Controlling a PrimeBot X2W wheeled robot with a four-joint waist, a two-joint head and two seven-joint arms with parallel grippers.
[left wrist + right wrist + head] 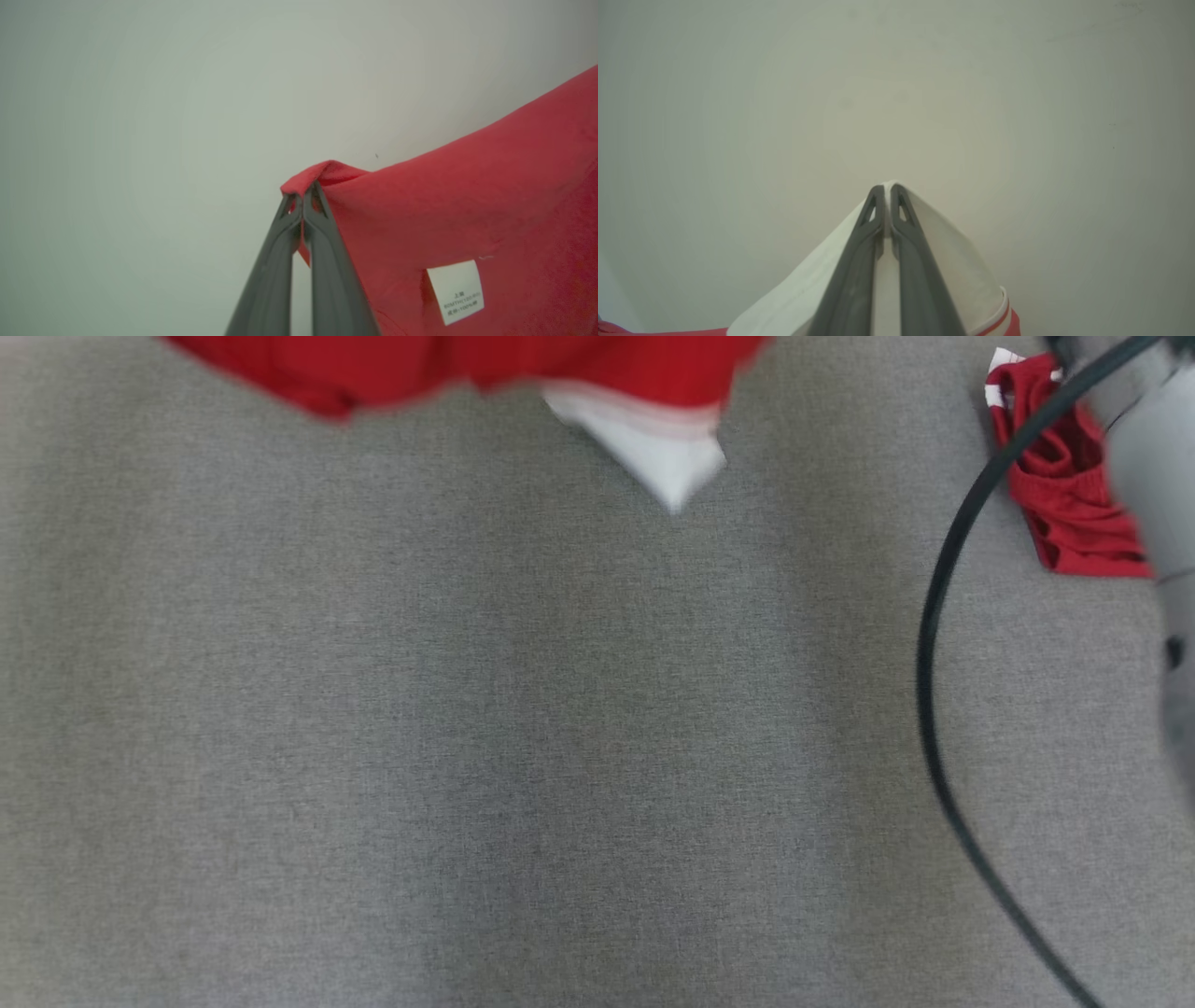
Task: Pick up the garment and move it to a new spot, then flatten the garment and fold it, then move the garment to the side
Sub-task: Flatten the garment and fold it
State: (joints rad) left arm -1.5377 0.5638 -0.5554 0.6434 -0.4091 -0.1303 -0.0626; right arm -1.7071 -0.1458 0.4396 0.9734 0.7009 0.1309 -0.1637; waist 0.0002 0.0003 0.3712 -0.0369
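Pale backdrop [140, 140], perhaps wall; left fingers [327, 266] and right fingers [920, 280] pinch garment [467, 210].

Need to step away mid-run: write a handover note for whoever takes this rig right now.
Left pincer: shut on a red edge of the garment.
Right pincer: shut on its white corner.
Garment: hangs between both pincers, apparently lifted off the grey table, blurred at the head view's top edge. Another red cloth lies crumpled at the table's right.
Done: pickup.
Left: set it down at a new spot, flatten, fold, move aside.
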